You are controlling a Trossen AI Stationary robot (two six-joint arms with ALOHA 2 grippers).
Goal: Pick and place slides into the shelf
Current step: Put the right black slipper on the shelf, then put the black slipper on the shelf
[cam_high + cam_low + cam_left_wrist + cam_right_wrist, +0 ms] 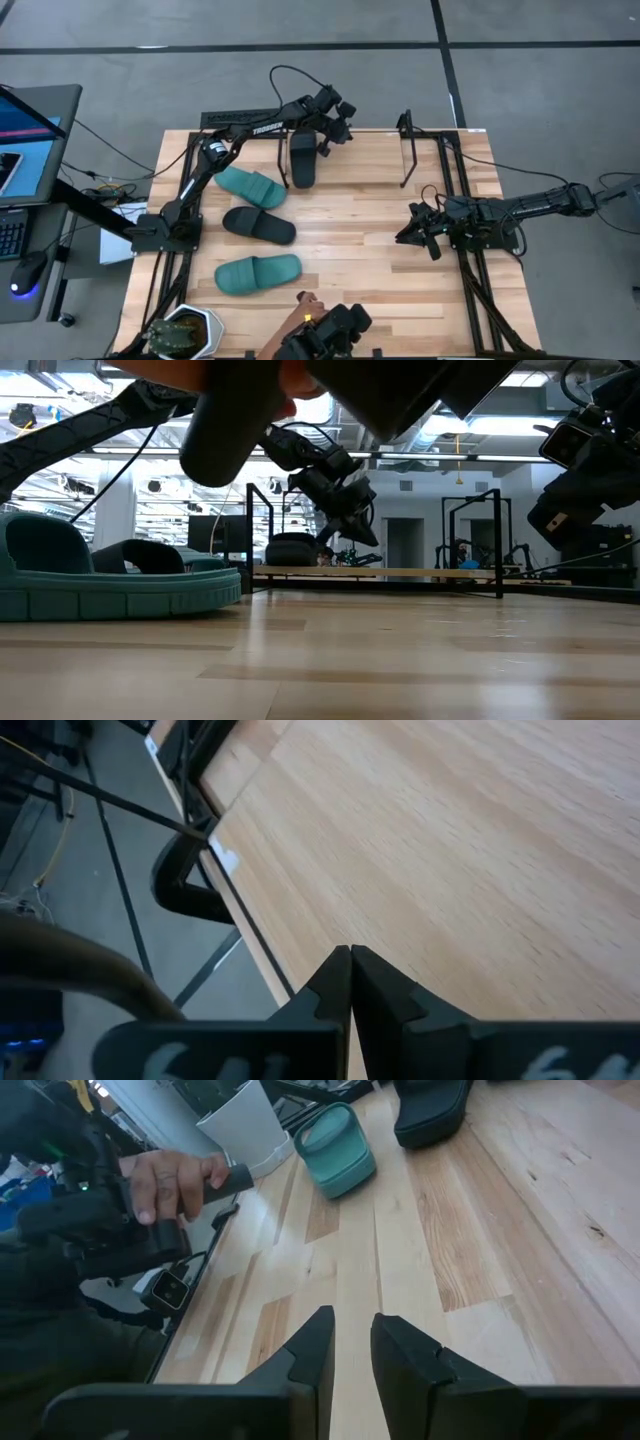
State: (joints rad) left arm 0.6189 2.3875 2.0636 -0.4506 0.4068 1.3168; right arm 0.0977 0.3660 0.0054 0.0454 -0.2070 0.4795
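One black slide (pixel 302 158) lies in the shelf (pixel 405 150) at the table's far edge, next to the shelf's left post (pixel 283 160); it also shows in the low view (pixel 295 548). On the table's left half lie a teal slide (pixel 250 187), a second black slide (pixel 258 224) and a second teal slide (pixel 258 273). My left gripper (pixel 326 140) is shut and empty, above the far edge just right of the shelved slide; its fingertips meet in the left wrist view (pixel 350 960). My right gripper (pixel 407 235) is narrowly open and empty (pixel 350 1330) at the table's right side.
A person's hand holds a dark device (pixel 320 325) at the table's near edge; it also shows in the right wrist view (pixel 180 1180). A white container (pixel 185 330) stands at the near left corner. Bare wood (pixel 370 210) lies between the slides and my right gripper.
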